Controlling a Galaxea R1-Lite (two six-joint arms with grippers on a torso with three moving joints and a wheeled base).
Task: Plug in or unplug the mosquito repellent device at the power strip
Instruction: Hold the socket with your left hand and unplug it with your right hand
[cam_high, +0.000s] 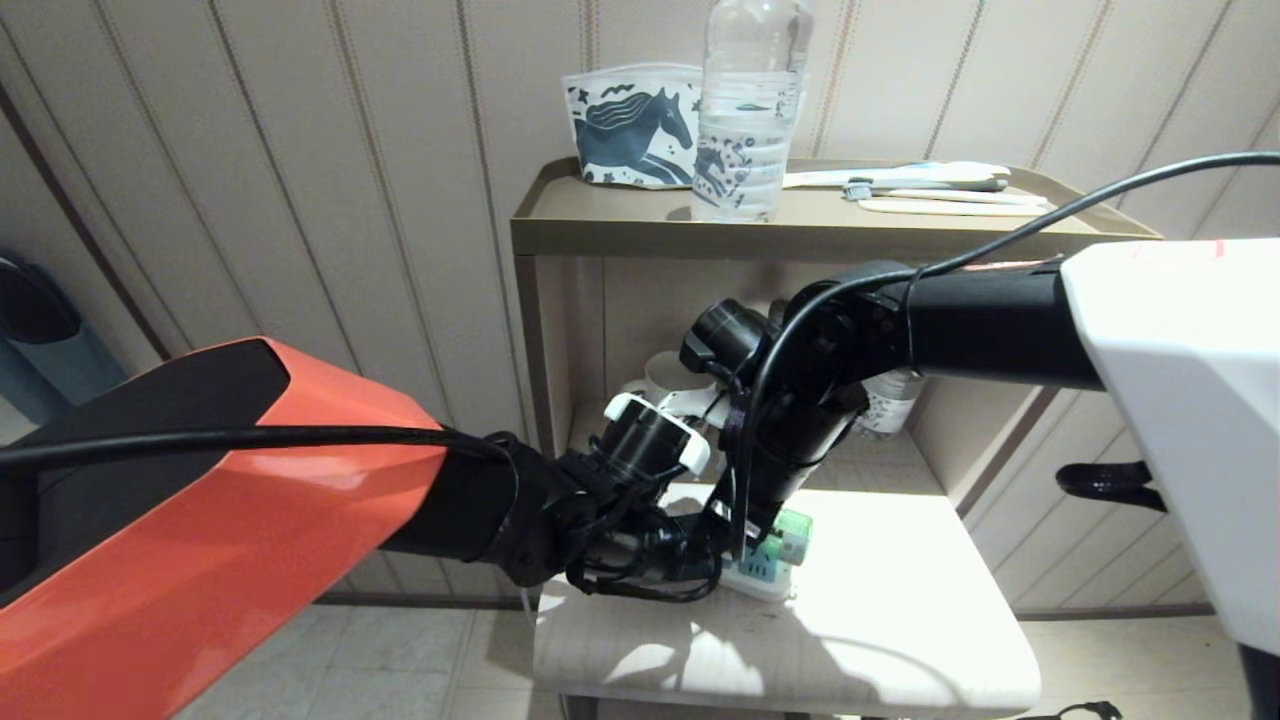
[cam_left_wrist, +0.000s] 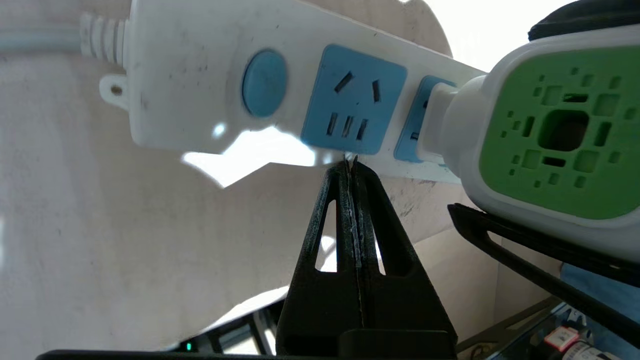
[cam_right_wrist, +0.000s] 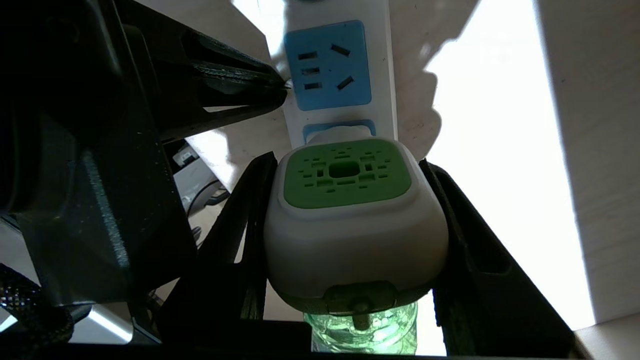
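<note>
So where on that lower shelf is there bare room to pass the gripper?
Bare patch: the lower shelf right of the power strip, out to its edge. Crowded: left gripper and right gripper around the mosquito repellent device.

Power strip: a white power strip lay on a pale surface, with a round blue button and a free pale blue socket face beside it.
Cord: a white cord left the strip's end.
Device: the mosquito repellent device, white with a green perforated face, sat plugged into the next socket.
Left gripper: the left gripper had its black fingers pressed together, tips touching the strip's edge by the free socket.
Other finger: a black finger lay against the device's side.
</note>
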